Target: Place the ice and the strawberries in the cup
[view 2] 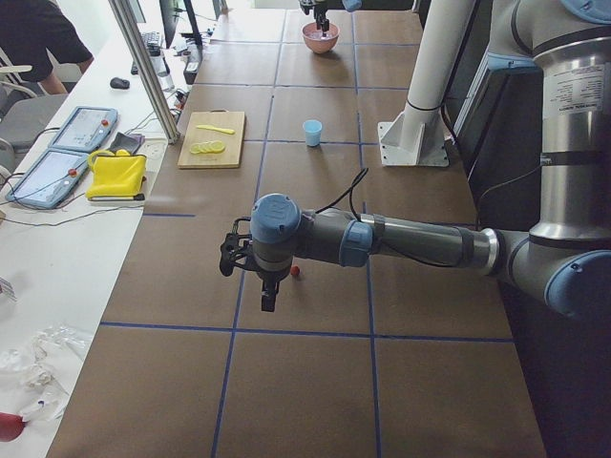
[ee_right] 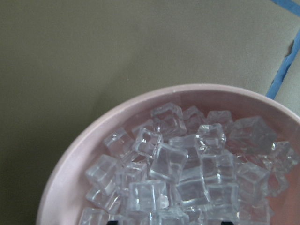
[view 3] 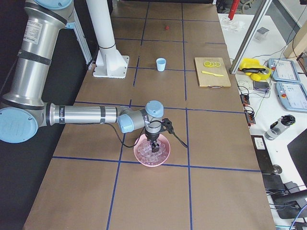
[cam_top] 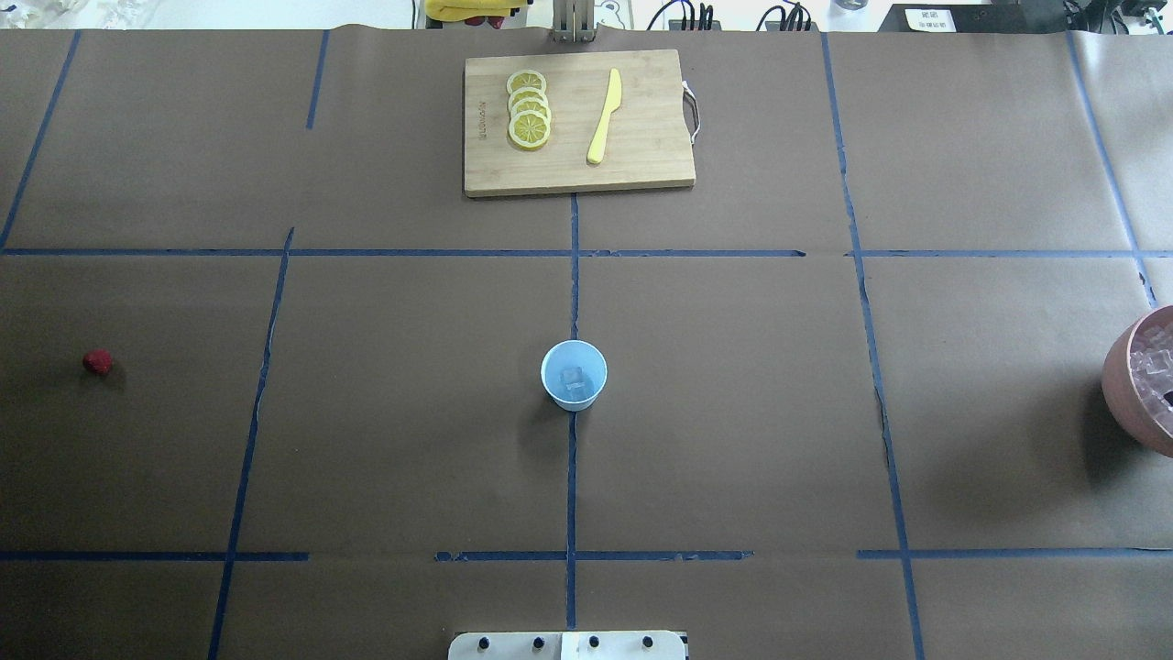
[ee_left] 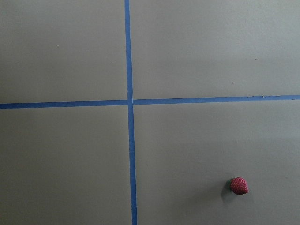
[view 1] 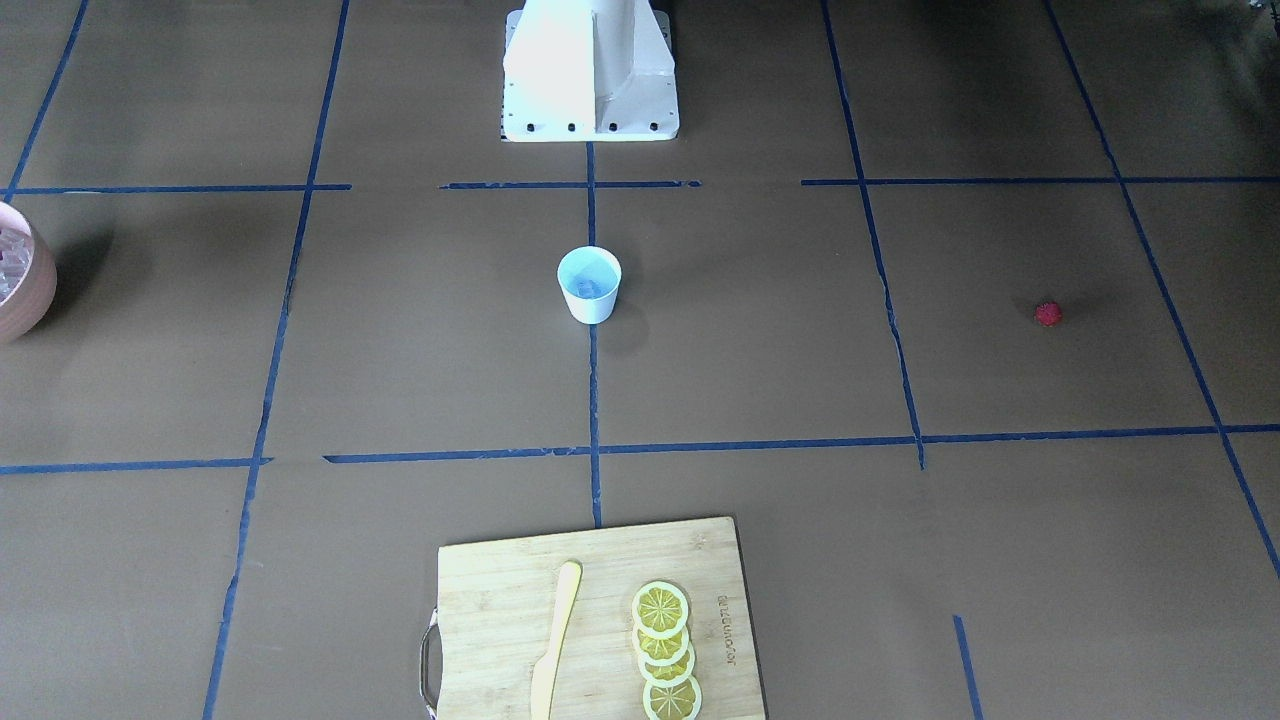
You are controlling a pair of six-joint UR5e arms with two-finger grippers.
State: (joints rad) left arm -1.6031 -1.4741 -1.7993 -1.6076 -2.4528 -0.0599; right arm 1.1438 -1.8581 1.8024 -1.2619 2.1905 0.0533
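The light blue cup (cam_top: 574,374) stands at the table's middle, also in the front view (view 1: 589,285), with one ice cube (cam_top: 574,379) in it. The strawberry (cam_top: 97,361) lies alone on the paper far left, and at lower right in the left wrist view (ee_left: 239,185). My left gripper (view 2: 269,301) hangs just beside it; I cannot tell its state. The pink bowl (ee_right: 93,136) holds several ice cubes (ee_right: 168,161). My right gripper (ee_right: 168,223) is low over them, its dark tips apart at the frame's bottom edge, nothing held.
A wooden cutting board (cam_top: 577,174) at the table's far side carries lemon slices (cam_top: 529,110) and a yellow knife (cam_top: 604,117). The pink bowl (cam_top: 1123,376) sits at the right edge. The robot's white base (view 1: 590,70) stands in front of the cup.
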